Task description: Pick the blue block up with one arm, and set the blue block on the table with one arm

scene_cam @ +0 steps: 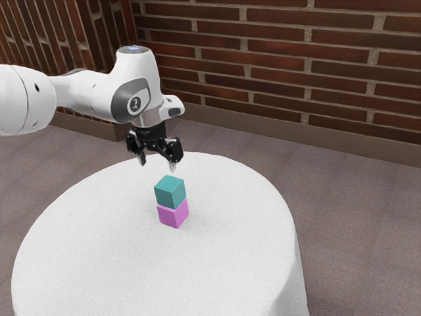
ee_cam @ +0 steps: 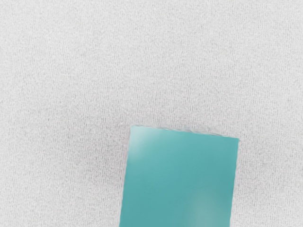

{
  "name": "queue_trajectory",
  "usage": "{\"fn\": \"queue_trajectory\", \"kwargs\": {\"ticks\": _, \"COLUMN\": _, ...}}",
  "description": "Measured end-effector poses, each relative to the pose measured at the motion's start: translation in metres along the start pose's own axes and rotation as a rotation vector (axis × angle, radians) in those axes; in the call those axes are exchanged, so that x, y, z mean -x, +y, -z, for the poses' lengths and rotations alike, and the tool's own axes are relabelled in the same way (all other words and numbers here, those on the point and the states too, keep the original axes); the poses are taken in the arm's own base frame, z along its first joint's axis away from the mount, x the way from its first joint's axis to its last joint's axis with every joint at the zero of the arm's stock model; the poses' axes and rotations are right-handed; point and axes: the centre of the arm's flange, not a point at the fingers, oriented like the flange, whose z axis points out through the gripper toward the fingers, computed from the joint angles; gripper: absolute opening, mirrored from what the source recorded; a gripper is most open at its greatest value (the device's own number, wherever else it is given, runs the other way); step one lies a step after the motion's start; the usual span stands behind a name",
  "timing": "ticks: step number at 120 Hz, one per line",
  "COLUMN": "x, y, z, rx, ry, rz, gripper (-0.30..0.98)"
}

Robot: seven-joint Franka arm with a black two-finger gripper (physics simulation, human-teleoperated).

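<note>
Open gripper (scene_cam: 157, 163) poised above a blue block (scene_cam: 170, 191) stacked on a pink block (scene_cam: 173, 214)

The jaws are parted, with nothing clamped between them. The two black fingers are pointed downward and are apparently held wide so that the blue block can be straddled from two sides. Its flat upper face, blue-green in colour, is seen from above in the wrist view, near and under the hand, so the approach for the pick seems to be the step in hand.

The blue block is supported by the pink block, which is set on a round white table (scene_cam: 230, 263). Because it is perched there, the table is not touched by the blue block, and both the lift and the placing remain to be done. The two are stacked a little unevenly, so the pink block could be nudged or the blue one toppled if a finger were brought down off line. A straight descent, a grip on the upper block alone and a clear lift are called for; bare cloth beside the stack could then be used for the placing.

Farther out, the white arm (scene_cam: 85, 95) is reached in from the exterior view's left, and the scene is backed by a brick wall (scene_cam: 276, 69).
</note>
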Motion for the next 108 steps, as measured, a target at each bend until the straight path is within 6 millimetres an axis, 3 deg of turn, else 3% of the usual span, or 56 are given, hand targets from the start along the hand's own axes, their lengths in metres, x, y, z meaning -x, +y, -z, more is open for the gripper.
{"fn": "queue_trajectory", "kwargs": {"ticks": 28, "x": -0.004, "y": 0.015, "z": -0.018, "rx": 0.024, "ry": 0.033, "rz": -0.037, "gripper": 0.69}}
{"fn": "queue_trajectory", "kwargs": {"ticks": 58, "x": 0.000, "y": 0.016, "z": -0.027, "rx": 0.007, "ry": -0.008, "rz": -0.105, "gripper": 0.69}}
{"fn": "queue_trajectory", "kwargs": {"ticks": 85, "x": -0.005, "y": 0.020, "z": -0.068, "rx": 0.009, "ry": -0.092, "rz": -0.149, "gripper": 0.69}}
{"fn": "queue_trajectory", "kwargs": {"ticks": 108, "x": -0.019, "y": 0.010, "z": -0.083, "rx": 0.018, "ry": -0.108, "rz": -0.167, "gripper": 0.69}}
